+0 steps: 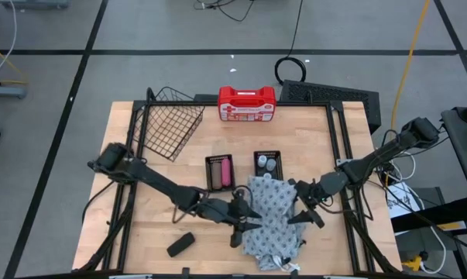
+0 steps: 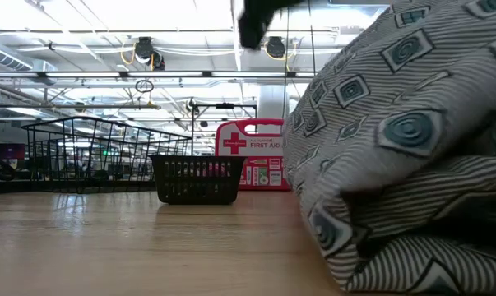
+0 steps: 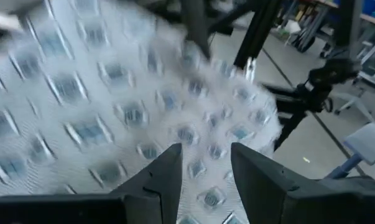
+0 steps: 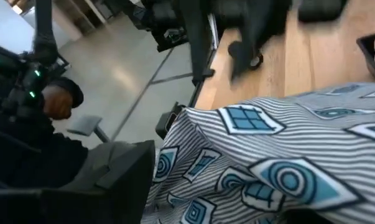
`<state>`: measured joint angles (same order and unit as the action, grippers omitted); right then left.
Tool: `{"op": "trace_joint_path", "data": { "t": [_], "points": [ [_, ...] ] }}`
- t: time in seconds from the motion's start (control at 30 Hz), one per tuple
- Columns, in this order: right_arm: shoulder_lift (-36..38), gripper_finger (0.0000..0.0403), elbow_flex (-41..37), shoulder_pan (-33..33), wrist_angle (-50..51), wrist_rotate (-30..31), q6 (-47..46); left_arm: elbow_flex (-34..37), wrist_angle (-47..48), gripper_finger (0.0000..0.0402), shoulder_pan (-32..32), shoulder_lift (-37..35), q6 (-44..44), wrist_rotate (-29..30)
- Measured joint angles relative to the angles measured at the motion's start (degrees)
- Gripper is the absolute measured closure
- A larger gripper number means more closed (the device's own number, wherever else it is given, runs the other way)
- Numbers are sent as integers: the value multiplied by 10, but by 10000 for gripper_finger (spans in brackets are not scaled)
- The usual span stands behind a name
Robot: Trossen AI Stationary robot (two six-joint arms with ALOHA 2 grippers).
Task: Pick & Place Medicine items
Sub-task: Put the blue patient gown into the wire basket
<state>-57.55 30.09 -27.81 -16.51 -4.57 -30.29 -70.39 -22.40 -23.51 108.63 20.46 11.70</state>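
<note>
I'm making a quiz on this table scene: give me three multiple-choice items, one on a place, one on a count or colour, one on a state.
1. Where is the first-aid case?
A. at the table's far edge
B. under the cloth
C. inside the wire basket

2. How many small black trays stand side by side mid-table?
A. one
B. two
C. four

3. How does the patterned cloth lie?
A. folded flat
B. crumpled in a heap
C. hung from the basket

Answers:
1 A, the high view shows it at the far edge, beside the wire basket.
2 B, the left tray and right tray stand together.
3 B, it lies bunched between the left gripper and right gripper.
</note>
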Motion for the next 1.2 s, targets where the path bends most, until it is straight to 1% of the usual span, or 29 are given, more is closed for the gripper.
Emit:
{"op": "trace_joint_path", "data": {
  "t": [0.1, 0.17, 0.27, 0.37, 0.43, 0.57, 0.63, 0.8, 0.9, 1.1, 1.2],
  "points": [
    [4, 126, 0, 0, 0, 19, 13, -9, -50, 256, 0, 58, 15, -15],
    [0, 128, 0, 0, 1, 31, 13, -13, -91, 256, 0, 94, 18, -16],
    [-8, 128, 0, 0, 19, 32, 12, -28, -149, 256, 3, 142, 28, -12],
    [-21, 129, 0, 0, 29, 33, 11, -46, -148, 256, 9, 181, 52, -21],
    [-30, 129, 0, 0, 30, 32, 9, -52, -137, 256, 13, 200, 75, -41],
    [-39, 130, 0, 0, 28, 29, 3, -57, -105, 256, 20, 216, 122, -78],
    [-40, 130, 0, 0, 27, 25, -23, -57, -81, 256, 21, 220, 136, -96],
    [-37, 129, 0, 5, 0, -57, -81, -57, -37, 256, 22, 220, 142, -141],
    [-28, 132, 0, 5, 1, -100, -97, -57, -25, 256, 22, 220, 142, -185],
    [-10, 132, 0, 5, 3, -150, -133, -59, 35, 256, 19, 218, 135, -288],
    [2, 134, 0, 5, 4, -188, -155, -59, 75, 257, 15, 218, 124, -316]
  ]
}}
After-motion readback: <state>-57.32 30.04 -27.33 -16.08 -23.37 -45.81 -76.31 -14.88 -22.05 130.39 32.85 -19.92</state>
